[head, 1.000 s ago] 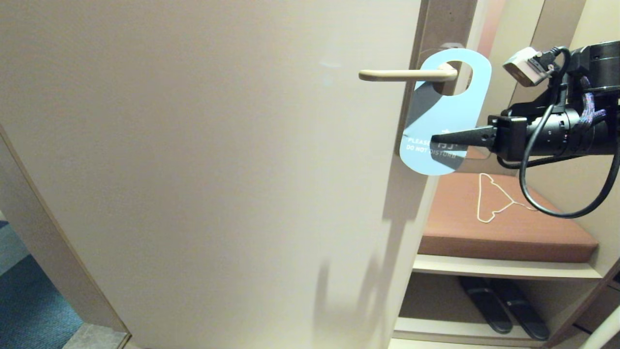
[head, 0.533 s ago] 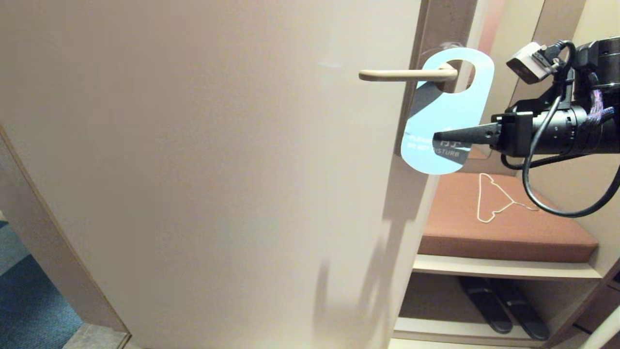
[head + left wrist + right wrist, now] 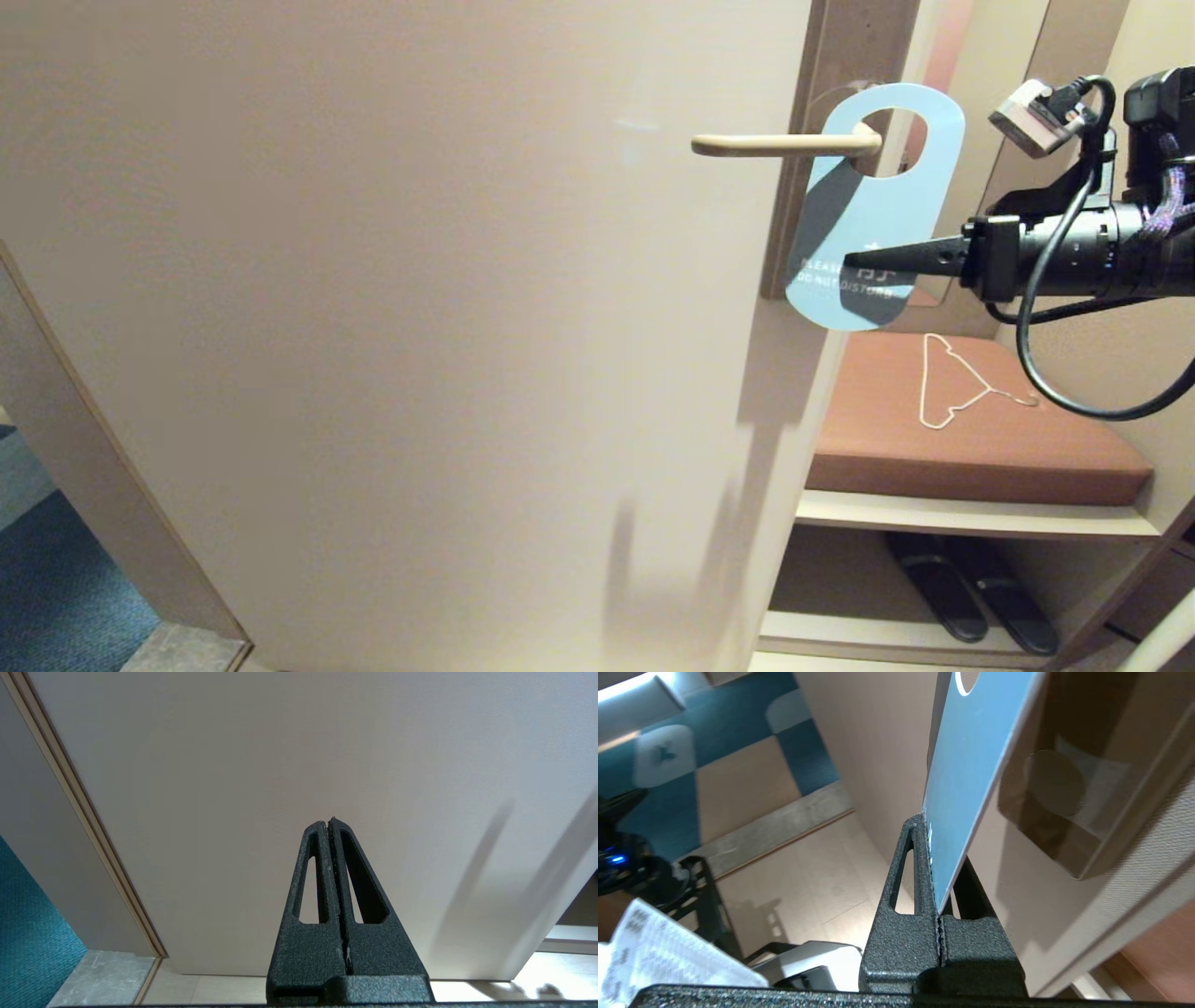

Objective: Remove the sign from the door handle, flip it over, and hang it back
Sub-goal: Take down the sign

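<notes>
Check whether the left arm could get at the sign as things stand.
Probably not readily: the left end effector is shut, facing bare door lower down, outside the head view. The right end effector already grips the sign.

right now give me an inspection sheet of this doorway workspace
surface: pale door, no marks seen
job's things: sign, light blue DO NOT DISTURB side facing the head camera, its hole around the door handle; handle horizontal
clutter: white wire hanger on the brown bench; dark slippers on the shelf below
grippers: right pincer shut on the sign's lower part; left pincer shut, empty, facing the door low down
cables: black cable looping under the right arm
surroundings: blue carpet past the door frame
</notes>
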